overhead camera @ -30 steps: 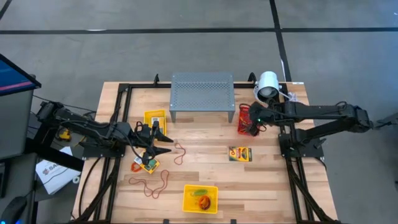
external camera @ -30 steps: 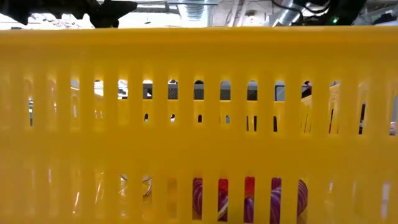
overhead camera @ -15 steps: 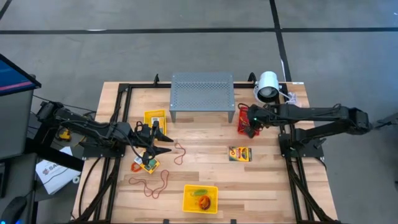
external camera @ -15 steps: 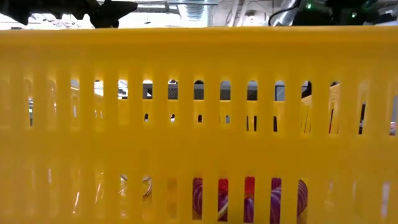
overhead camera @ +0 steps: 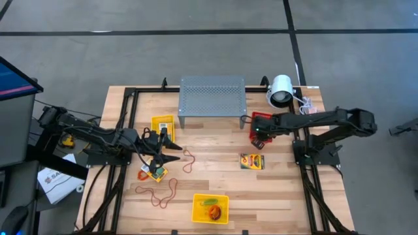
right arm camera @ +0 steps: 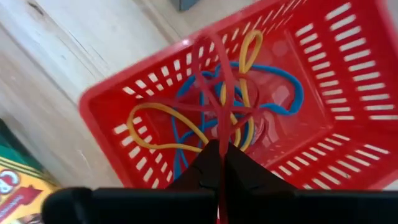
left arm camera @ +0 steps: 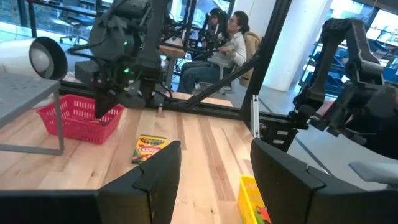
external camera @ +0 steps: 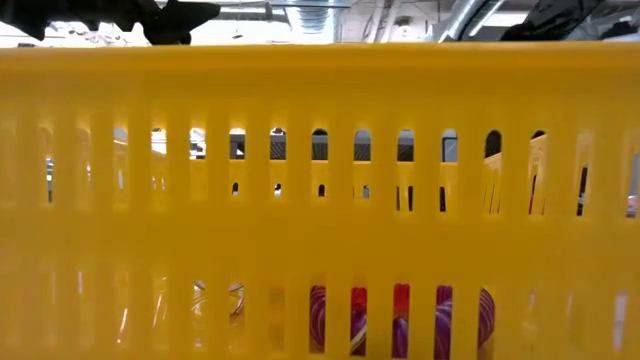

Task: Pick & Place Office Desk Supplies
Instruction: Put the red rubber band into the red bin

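My right gripper (overhead camera: 257, 138) hangs over the red basket (overhead camera: 260, 122) at the right of the table, shut on a red rubber band (right arm camera: 212, 67). The band stretches from the fingertips (right arm camera: 208, 163) down into the basket (right arm camera: 348, 93), where yellow and blue bands (right arm camera: 186, 134) lie tangled. A crayon box (overhead camera: 252, 161) lies flat in front of that basket. My left gripper (overhead camera: 174, 151) is open and holds nothing, left of centre above a second crayon box (overhead camera: 154, 172). A third box rests in a yellow tray (overhead camera: 162, 124). Loose bands (overhead camera: 188, 160) lie beside the left gripper and nearer the front (overhead camera: 160, 192).
A grey perforated stand (overhead camera: 211, 98) sits at the back centre, a white lamp (overhead camera: 281, 90) to its right. A yellow basket (overhead camera: 210, 208) at the front edge fills the low view (external camera: 320, 200). A seated person (left arm camera: 233, 43) shows beyond the table.
The right arm has lowered toward the red basket, still shut on the red band. The left arm has not moved.
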Robot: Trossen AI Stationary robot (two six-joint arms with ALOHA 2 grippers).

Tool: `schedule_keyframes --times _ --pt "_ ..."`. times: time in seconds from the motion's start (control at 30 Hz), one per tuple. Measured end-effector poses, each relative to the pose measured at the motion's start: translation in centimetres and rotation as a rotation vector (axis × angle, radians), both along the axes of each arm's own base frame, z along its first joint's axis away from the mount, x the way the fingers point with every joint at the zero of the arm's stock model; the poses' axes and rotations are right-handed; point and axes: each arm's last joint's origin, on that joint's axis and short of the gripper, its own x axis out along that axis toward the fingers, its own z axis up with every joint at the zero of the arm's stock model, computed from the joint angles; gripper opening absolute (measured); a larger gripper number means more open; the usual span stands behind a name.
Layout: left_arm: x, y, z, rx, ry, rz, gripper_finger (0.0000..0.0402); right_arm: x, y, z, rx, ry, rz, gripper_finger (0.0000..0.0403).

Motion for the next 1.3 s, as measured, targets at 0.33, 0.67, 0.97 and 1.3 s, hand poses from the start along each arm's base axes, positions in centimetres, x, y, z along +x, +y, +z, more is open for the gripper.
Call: schedule_keyframes --times 0.33,0.67,0.97,1.3 --pt "0.0 0.0 0.0 -0.002 0.000 0.000 0.0190 0.1 -0.7 -0.7 0.004 0.043 -0.012 0.0052" --pt "0.0 0.0 0.0 -0.002 0.002 0.000 0.0190 -0.4 -0.7 0.8 -0.015 -0.028 0.016 0.0208" --pt "0.0 0.0 -0.6 0.012 0.051 0.001 0.0190 -1.5 0.2 3.8 -0.058 -0.219 0.052 0.0244" --pt "-0.2 0.6 -0.9 -0.052 -0.028 0.030 0.0190 -1.3 3.6 9.3 -0.080 -0.738 0.264 0.0240"
